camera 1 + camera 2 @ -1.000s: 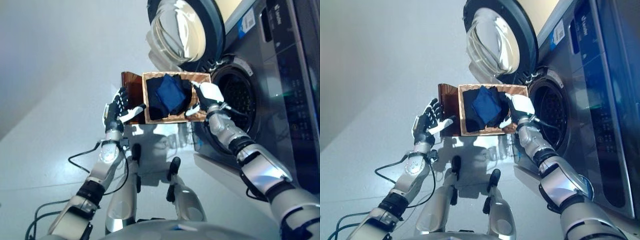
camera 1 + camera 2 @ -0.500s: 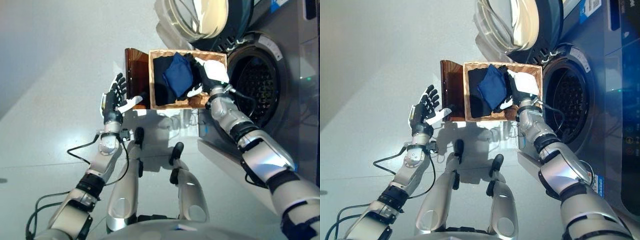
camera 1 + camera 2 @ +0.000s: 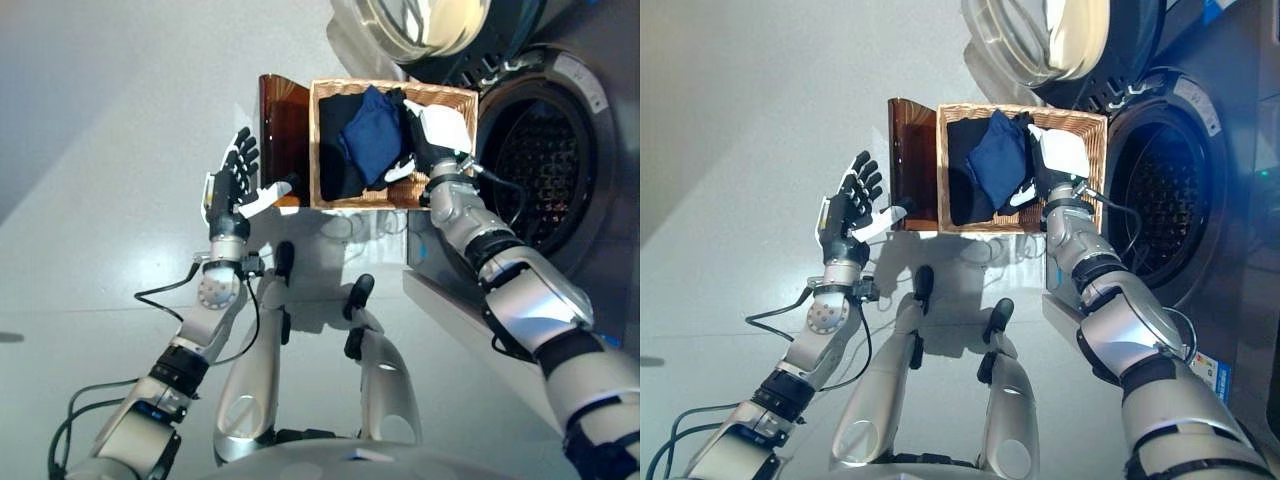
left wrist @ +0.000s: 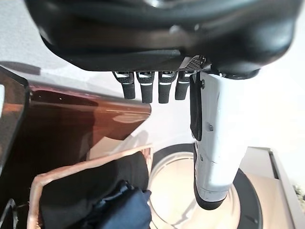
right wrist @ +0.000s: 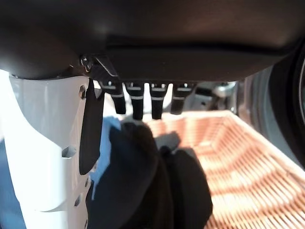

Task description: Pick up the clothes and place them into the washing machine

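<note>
While the washing machine [image 3: 560, 150] stands at the right with its round door [image 3: 440, 25] swung wide and the dark perforated drum [image 3: 1165, 195] showing, a wicker basket [image 3: 1080, 122] sits raised off the floor just in front of the opening; inside it lie the clothes, a blue garment [image 3: 372, 142] on top of black ones [image 3: 335, 150], filling the basket's left part while its woven bottom shows bare toward the machine; a brown panel [image 3: 912, 160] stands against the basket's left wall. The right hand [image 3: 440, 135] is inside the basket, at the right edge of the clothes, its fingers straight in the right wrist view, reaching over a black fold [image 5: 152, 176], with the white-covered thumb beside the blue cloth; it grips nothing that can be seen. The left hand [image 3: 232, 190] hovers left of the brown panel, apart from the basket, fingers spread and straight, thumb out, holding nothing.
</note>
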Available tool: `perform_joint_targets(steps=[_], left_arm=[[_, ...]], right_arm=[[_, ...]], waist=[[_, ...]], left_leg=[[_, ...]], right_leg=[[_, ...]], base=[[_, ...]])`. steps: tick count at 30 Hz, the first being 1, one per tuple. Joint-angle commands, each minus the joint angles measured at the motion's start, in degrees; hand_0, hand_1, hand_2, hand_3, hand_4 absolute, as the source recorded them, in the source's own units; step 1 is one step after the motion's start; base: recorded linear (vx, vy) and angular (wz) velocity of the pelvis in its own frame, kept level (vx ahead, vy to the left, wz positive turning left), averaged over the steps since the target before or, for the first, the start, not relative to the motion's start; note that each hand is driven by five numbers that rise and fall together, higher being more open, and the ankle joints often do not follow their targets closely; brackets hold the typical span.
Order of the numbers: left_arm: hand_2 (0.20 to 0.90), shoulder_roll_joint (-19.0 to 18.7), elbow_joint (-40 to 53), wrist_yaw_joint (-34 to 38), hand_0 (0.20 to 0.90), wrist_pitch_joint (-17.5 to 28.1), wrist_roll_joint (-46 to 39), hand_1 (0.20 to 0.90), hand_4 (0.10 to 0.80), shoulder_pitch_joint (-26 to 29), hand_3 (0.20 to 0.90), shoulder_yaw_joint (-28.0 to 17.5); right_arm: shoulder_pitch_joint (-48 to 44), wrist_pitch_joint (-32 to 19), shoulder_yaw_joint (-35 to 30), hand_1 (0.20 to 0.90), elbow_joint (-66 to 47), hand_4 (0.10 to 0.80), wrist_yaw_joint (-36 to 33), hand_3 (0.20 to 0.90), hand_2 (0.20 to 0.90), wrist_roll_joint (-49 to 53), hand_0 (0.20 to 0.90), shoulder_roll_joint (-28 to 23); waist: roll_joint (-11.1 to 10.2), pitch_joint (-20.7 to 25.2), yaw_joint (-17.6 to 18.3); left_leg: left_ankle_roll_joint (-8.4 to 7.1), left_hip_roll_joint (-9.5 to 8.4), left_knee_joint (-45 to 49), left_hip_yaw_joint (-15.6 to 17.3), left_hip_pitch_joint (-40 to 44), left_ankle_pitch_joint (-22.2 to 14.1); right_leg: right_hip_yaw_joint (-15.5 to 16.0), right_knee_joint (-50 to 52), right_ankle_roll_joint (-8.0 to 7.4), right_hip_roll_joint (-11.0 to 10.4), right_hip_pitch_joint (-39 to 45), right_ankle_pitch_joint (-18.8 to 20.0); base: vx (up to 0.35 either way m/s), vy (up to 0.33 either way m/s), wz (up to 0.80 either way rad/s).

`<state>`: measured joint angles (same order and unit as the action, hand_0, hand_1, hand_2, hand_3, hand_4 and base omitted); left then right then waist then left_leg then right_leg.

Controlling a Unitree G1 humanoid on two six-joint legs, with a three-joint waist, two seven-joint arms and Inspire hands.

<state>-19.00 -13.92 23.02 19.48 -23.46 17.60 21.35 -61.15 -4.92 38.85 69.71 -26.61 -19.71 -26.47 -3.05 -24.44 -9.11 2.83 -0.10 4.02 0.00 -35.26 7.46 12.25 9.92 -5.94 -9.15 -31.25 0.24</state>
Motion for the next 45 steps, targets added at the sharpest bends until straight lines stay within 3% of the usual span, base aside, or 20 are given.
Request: perform_joint_targets(steps=[1, 4, 6, 7, 20, 21, 23, 24, 26, 27, 30, 31, 33, 41, 45], left_arm=[[0.900, -0.9, 10.8, 0.7, 0.900, 6.6, 1.5, 0.900, 0.800, -0.3, 0.900, -0.2], [0.900, -1.1, 11.0, 1.1, 0.900, 6.9, 1.7, 0.900, 0.800, -0.6, 0.900, -0.3], [0.900, -1.0, 11.0, 1.4, 0.900, 6.9, 1.7, 0.900, 0.800, -0.6, 0.900, -0.5], [0.900, -1.0, 11.0, 1.4, 0.900, 6.9, 1.7, 0.900, 0.800, -0.6, 0.900, -0.5], [0.900, -1.0, 11.1, 1.8, 0.900, 7.4, 2.2, 0.900, 0.800, -0.3, 0.900, -0.5], [0.900, -1.0, 11.0, 1.8, 0.900, 7.3, 2.1, 0.900, 0.800, -0.3, 0.900, -0.5], [0.900, -0.9, 11.2, 1.9, 0.900, 7.3, 2.1, 0.900, 0.800, -0.4, 0.900, -0.8], [0.900, -0.8, 11.2, 1.9, 0.900, 7.3, 2.1, 0.900, 0.800, -0.5, 0.900, -0.8], [0.900, -1.0, 11.3, 1.9, 0.900, 7.4, 2.3, 0.900, 0.800, -0.3, 0.900, -1.0], [0.900, -0.9, 11.3, 2.0, 0.900, 7.4, 2.4, 0.900, 0.800, -0.3, 0.900, -1.0], [0.900, -0.7, 10.7, 2.2, 0.900, 7.3, 2.6, 0.900, 0.800, 0.0, 0.900, -1.0], [0.900, -0.7, 10.7, 2.2, 0.900, 7.4, 2.7, 0.900, 0.800, 0.1, 0.900, -1.2], [0.900, -0.8, 10.3, 2.4, 0.900, 7.3, 3.0, 0.900, 0.800, 0.4, 0.900, -1.6], [0.900, -0.9, 9.1, 2.6, 0.900, 7.1, 2.7, 0.900, 0.800, 0.2, 0.900, -2.6], [0.900, -0.3, 8.0, 2.5, 0.900, 6.6, 2.0, 0.900, 0.800, -0.9, 0.900, -3.1]], right_arm=[[-8.0, -0.7, 3.0, 0.900, 0.3, 0.800, -4.6, 0.900, 0.900, 2.0, 0.900, -5.3], [-9.4, -0.8, 3.6, 0.900, 1.0, 0.800, -4.8, 0.900, 0.900, 2.3, 0.900, -5.2], [-9.9, -0.9, 3.9, 0.378, 1.0, 0.427, -4.7, 0.378, 0.378, 2.5, 0.378, -5.4], [-9.9, -0.9, 3.9, 0.200, 1.0, 0.300, -4.6, 0.200, 0.200, 2.5, 0.200, -5.4], [-12.7, -0.8, 5.0, 0.200, 3.7, 0.300, -4.6, 0.200, 0.200, 2.6, 0.200, -6.8], [-12.7, -0.8, 5.1, 0.200, 3.7, 0.300, -4.6, 0.200, 0.200, 2.6, 0.200, -6.8], [-13.5, -0.7, 5.5, 0.200, 4.0, 0.300, -4.6, 0.200, 0.200, 2.3, 0.200, -7.6], [-13.4, -0.7, 5.5, 0.200, 4.0, 0.300, -4.6, 0.200, 0.200, 2.3, 0.200, -7.6], [-13.7, -0.4, 5.6, 0.200, 4.5, 0.300, -4.7, 0.200, 0.200, 2.0, 0.200, -8.1], [-13.5, -0.4, 5.4, 0.200, 4.6, 0.300, -4.9, 0.200, 0.200, 2.0, 0.200, -8.4], [-12.8, -0.4, 4.9, 0.200, 4.6, 0.300, -4.9, 0.200, 0.200, 2.2, 0.200, -8.6], [-12.4, -0.4, 4.7, 0.200, 4.3, 0.300, -4.9, 0.200, 0.200, 2.1, 0.200, -8.7], [-11.6, -0.5, 3.9, 0.200, 2.7, 0.300, -5.0, 0.200, 0.200, 2.7, 0.200, -8.5], [-8.4, -1.6, -1.5, 0.200, -2.7, 0.300, -5.9, 0.200, 0.200, 7.9, 0.200, -9.3], [-2.4, -5.6, -12.1, 0.200, -12.3, 0.300, -6.4, 0.200, 0.200, 21.3, 0.200, -7.4]], waist=[[1.2, 1.2, -1.0], [1.6, 0.7, -1.7], [1.8, 0.4, -1.9], [1.9, 0.4, -1.8], [3.8, -1.2, -3.3], [3.5, -1.0, -3.2], [4.0, -1.6, -3.7], [3.8, -1.4, -3.6], [4.2, -1.7, -3.7], [4.5, -2.0, -3.9], [4.3, -1.7, -3.8], [4.4, -1.8, -3.7], [4.2, -1.6, -3.4], [3.7, -0.5, -1.3], [3.5, 0.5, 0.9]], left_leg=[[-4.61, -1.60, 8.4, -0.6, -2.3, -9.0], [-4.44, -2.05, 8.7, -1.0, -4.0, -8.9], [-4.39, -2.17, 8.9, -1.1, -4.6, -9.0], [-4.39, -2.18, 8.9, -1.1, -4.7, -9.0], [-4.36, -3.09, 9.2, -2.1, -8.0, -7.9], [-4.68, -3.18, 9.3, -2.4, -7.3, -9.7], [-4.29, -3.15, 8.8, -1.9, -8.2, -7.7], [-4.62, -3.25, 9.0, -2.2, -7.5, -9.5], [-4.67, -3.35, 8.8, -2.1, -7.3, -9.3], [-4.33, -3.24, 8.6, -1.7, -7.8, -7.4], [-4.65, -3.18, 8.3, -1.8, -6.8, -9.0], [-4.35, -2.94, 8.0, -1.5, -7.2, -7.1], [-4.41, -2.60, 7.5, -1.0, -6.1, -7.0], [-4.54, -1.49, 5.7, 0.5, -2.2, -6.3], [-4.67, -0.86, 4.0, 2.0, 0.8, -5.6]], right_leg=[[0.9, 1.2, -1.12, -0.5, 5.6, -1.9], [1.1, 2.1, -1.11, -0.5, 3.9, -2.2], [1.3, 2.6, -1.08, -0.7, 3.4, -2.5], [1.3, 2.6, -1.08, -0.7, 3.4, -2.5], [1.9, 4.8, -0.84, -1.3, -0.3, -3.5], [1.4, 5.0, -1.18, -1.3, 0.2, -4.9], [2.3, 4.8, -1.07, -1.5, -0.6, -3.1], [1.8, 5.1, -1.43, -1.5, -0.1, -4.6], [1.7, 5.1, -1.46, -1.5, -0.1, -4.6], [2.1, 4.8, -1.15, -1.5, -0.5, -3.1], [1.7, 4.7, -1.69, -1.6, 0.4, -4.1], [2.2, 4.1, -1.38, -1.5, 0.2, -2.5], [2.1, 3.6, -1.47, -1.4, 0.9, -2.3], [0.9, 1.1, -1.46, -0.8, 3.7, -0.9], [-0.5, -1.0, -1.29, -0.1, 5.4, 0.2]], base=[[0.012, 0.015, 0.07], [0.016, 0.036, 0.09], [0.014, 0.009, 0.13], [0.008, 0.011, 0.09], [0.008, 0.011, 0.06], [0.089, -0.012, 0.03], [-0.008, 0.028, 0.08], [-0.006, 0.016, 0.10], [-0.001, 0.029, 0.00], [-0.090, 0.064, -0.04], [0.035, 0.000, -0.02], [-0.078, 0.032, -0.02], [-0.039, 0.013, -0.02], [-0.003, 0.007, -0.15], [-0.007, 0.015, -0.20]])
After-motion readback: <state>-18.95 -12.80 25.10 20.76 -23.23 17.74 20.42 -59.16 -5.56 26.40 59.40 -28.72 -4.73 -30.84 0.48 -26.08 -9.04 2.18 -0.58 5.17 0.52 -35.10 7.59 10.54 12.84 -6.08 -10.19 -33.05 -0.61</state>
